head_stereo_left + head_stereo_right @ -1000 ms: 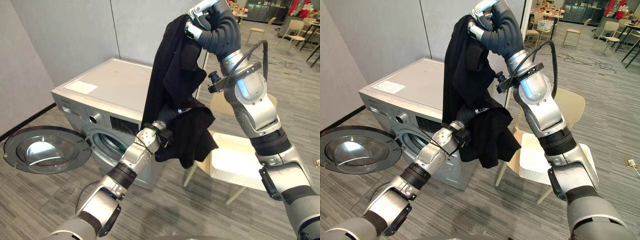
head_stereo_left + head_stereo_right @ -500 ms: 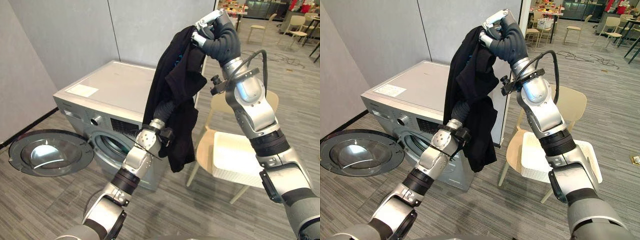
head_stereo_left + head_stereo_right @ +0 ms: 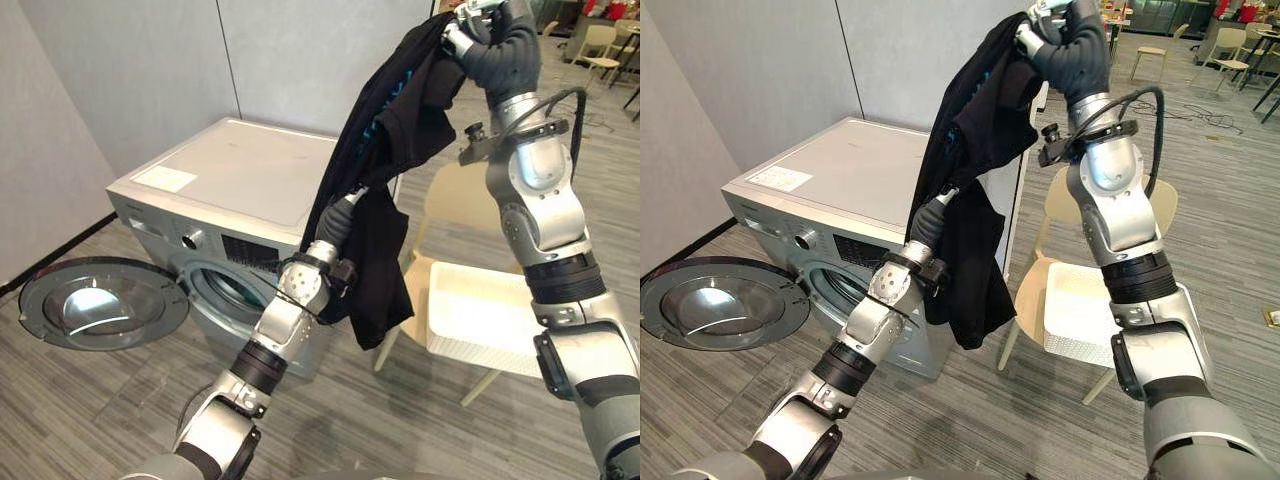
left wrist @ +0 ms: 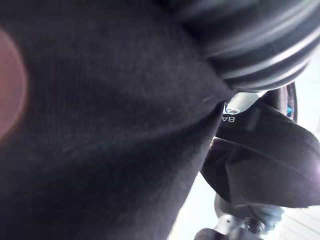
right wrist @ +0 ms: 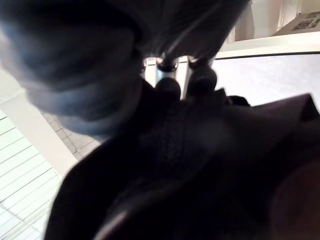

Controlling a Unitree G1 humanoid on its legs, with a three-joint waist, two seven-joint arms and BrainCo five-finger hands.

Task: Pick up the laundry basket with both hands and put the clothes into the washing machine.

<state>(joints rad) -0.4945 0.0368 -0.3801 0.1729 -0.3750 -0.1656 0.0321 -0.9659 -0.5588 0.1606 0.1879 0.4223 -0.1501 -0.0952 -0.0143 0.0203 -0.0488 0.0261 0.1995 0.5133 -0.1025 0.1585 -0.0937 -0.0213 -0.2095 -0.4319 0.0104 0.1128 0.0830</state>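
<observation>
The left robot hand (image 3: 927, 224) is buried in the black garment (image 3: 975, 250); the view's top edge crops the right robot hand (image 3: 478, 22).

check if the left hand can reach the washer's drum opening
Probably yes: the door is swung wide open and the drum opening lies unblocked below the left hand, buried in the black garment.

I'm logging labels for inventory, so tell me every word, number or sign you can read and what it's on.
Nothing reads clearly.
Sticker on the washing machine top: too small to read.
Control panel on its front: markings too small.
Tag on the black garment: blurred and cut off by folds.
</observation>
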